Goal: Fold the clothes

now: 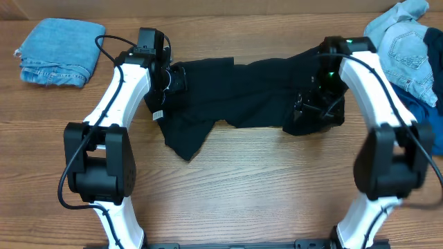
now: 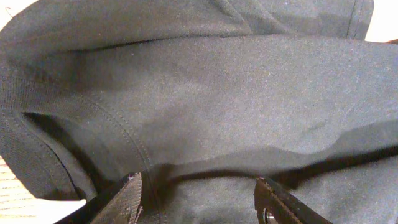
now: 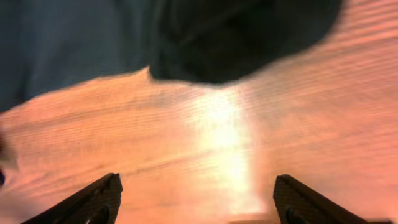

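Note:
A black T-shirt (image 1: 235, 97) lies crumpled in a band across the middle of the table, its small white tag (image 1: 158, 114) at the left end. My left gripper (image 1: 169, 77) is at the shirt's left end. In the left wrist view its jaws (image 2: 199, 199) stand apart over the black cloth (image 2: 217, 93), which runs flat between the fingers. My right gripper (image 1: 311, 104) hovers at the shirt's bunched right end. In the right wrist view it (image 3: 196, 199) is wide open over bare wood, with the black fabric (image 3: 236, 37) just ahead of the fingertips.
A folded light-blue denim piece (image 1: 59, 52) lies at the back left. A loose denim pile (image 1: 405, 45) sits at the back right, with a royal-blue garment (image 1: 423, 111) beside it near the right arm. Wooden table (image 1: 249, 187) spreads in front of the shirt.

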Action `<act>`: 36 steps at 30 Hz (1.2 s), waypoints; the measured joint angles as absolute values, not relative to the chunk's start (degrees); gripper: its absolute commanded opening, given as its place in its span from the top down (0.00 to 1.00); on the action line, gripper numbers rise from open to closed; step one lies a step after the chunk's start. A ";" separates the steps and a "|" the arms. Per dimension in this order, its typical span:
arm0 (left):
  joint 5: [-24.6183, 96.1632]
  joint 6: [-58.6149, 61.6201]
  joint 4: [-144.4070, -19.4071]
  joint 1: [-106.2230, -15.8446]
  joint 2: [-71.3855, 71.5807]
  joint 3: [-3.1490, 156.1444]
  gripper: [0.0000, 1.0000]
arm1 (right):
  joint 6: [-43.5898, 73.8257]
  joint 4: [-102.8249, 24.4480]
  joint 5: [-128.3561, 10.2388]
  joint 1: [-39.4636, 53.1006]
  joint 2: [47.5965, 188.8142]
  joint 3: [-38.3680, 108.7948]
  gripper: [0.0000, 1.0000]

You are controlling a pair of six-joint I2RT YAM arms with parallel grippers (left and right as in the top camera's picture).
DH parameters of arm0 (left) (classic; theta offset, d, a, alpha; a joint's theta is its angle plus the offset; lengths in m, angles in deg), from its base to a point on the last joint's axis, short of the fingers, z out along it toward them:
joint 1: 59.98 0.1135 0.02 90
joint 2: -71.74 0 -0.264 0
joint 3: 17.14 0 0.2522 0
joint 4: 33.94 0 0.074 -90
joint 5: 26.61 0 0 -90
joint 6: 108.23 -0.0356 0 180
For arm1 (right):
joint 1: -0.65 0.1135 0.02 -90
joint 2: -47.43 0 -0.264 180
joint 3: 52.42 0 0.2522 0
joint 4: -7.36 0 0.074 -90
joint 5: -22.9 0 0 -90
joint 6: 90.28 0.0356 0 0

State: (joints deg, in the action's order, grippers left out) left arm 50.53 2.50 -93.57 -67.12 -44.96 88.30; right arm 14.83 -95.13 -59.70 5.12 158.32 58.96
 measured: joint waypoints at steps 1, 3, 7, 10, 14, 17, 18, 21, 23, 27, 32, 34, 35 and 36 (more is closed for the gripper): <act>50.50 2.50 -93.61 -67.12 -44.96 88.30 0.37 | 15.01 -95.46 -60.32 5.63 155.55 58.94 0.12; 50.50 2.50 -93.59 -67.12 -44.96 88.30 0.37 | 15.82 -96.11 -62.39 7.22 145.06 59.00 0.06; 50.53 2.50 -93.61 -67.12 -44.96 88.30 0.36 | 18.24 -95.07 -65.21 7.77 130.26 57.93 0.00; 50.53 2.50 -94.03 -67.12 -44.96 88.30 0.36 | 21.04 -90.26 -67.42 6.90 119.81 50.09 0.00; 50.53 2.50 -94.44 -67.12 -44.96 88.30 0.35 | 25.00 -75.44 -65.76 5.19 119.18 34.26 0.00; 50.50 2.48 -94.46 -67.12 -44.96 88.30 0.35 | 28.80 -63.77 -60.51 2.90 125.10 21.67 0.01; 50.53 2.50 -94.44 -67.12 -44.96 88.30 0.34 | 29.85 -59.83 -58.68 2.00 126.46 18.85 0.01; 50.50 2.48 -94.46 -67.12 -44.96 88.30 0.34 | 32.71 -54.13 -55.83 -0.60 129.12 16.21 0.00; 50.50 2.48 -94.44 -67.12 -44.96 88.30 0.34 | 34.11 -51.55 -54.83 -1.72 129.93 16.25 0.00; 50.53 2.48 -94.46 -67.12 -44.96 88.30 0.34 | 35.34 -49.25 -53.71 -2.35 134.06 16.30 0.00; 50.50 2.48 -94.46 -67.12 -44.96 88.30 0.33 | 36.89 -46.74 -51.86 -2.35 141.78 16.30 0.00; 50.53 2.48 -94.46 -67.12 -44.96 88.30 0.33 | 37.19 -46.22 -51.29 -2.35 142.89 16.30 0.00; 50.50 2.48 -94.46 -67.12 -44.96 88.30 0.33 | 37.24 -45.98 -51.03 -2.35 143.07 16.30 0.00; 50.50 2.48 -94.46 -67.12 -44.96 88.30 0.33 | 37.26 -45.80 -50.90 -2.35 143.07 16.30 0.00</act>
State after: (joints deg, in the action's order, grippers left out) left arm 50.50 2.48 -94.46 -67.12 -44.96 88.30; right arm 37.26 -45.80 -50.90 -2.35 143.07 16.30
